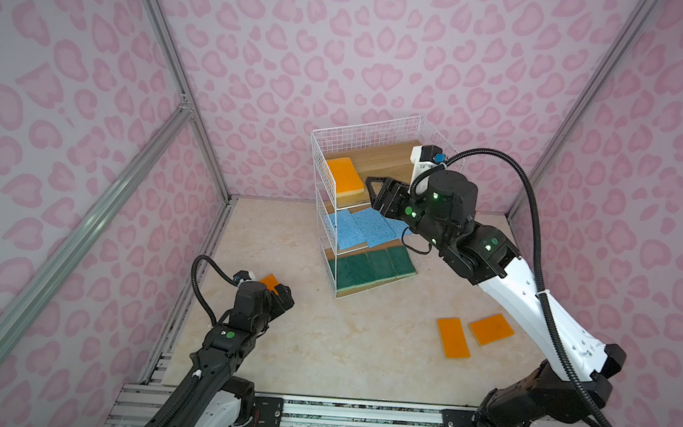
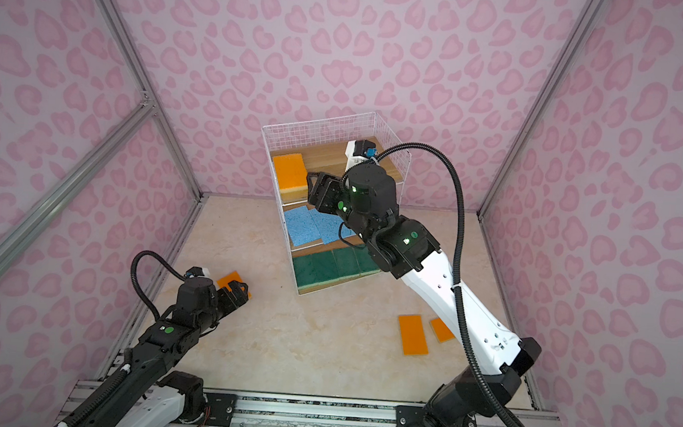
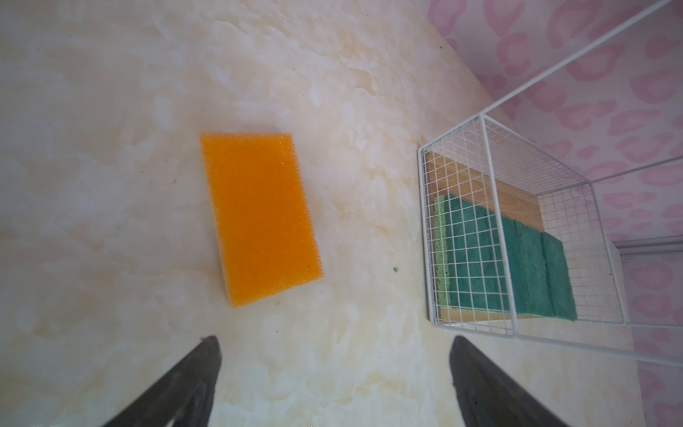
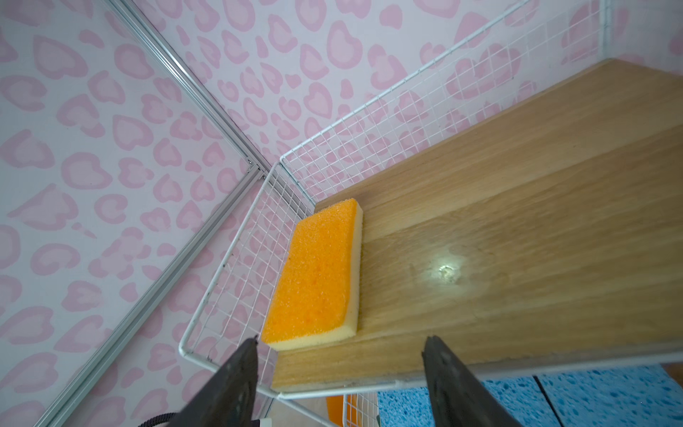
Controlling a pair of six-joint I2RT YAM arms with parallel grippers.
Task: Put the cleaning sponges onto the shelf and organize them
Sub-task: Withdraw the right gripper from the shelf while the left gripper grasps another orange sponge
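The shelf (image 1: 363,130) of white wire and wood boards stands at the back middle of the table. One orange sponge (image 1: 345,175) (image 4: 318,275) lies flat at the left end of its top board. Blue sponges (image 1: 366,227) lie on the middle board and green sponges (image 1: 373,265) on the bottom one. My right gripper (image 1: 368,191) (image 4: 342,338) is open at the top board's front edge, just short of that orange sponge, holding nothing. Another orange sponge (image 1: 268,280) (image 3: 258,216) lies on the table ahead of my open left gripper (image 1: 285,295) (image 3: 334,338).
Two more orange sponges (image 1: 453,338) (image 1: 491,328) lie side by side on the table at the right, under my right arm. The wire side wall of the shelf (image 4: 236,281) runs close beside the top sponge. Pink patterned walls enclose the table.
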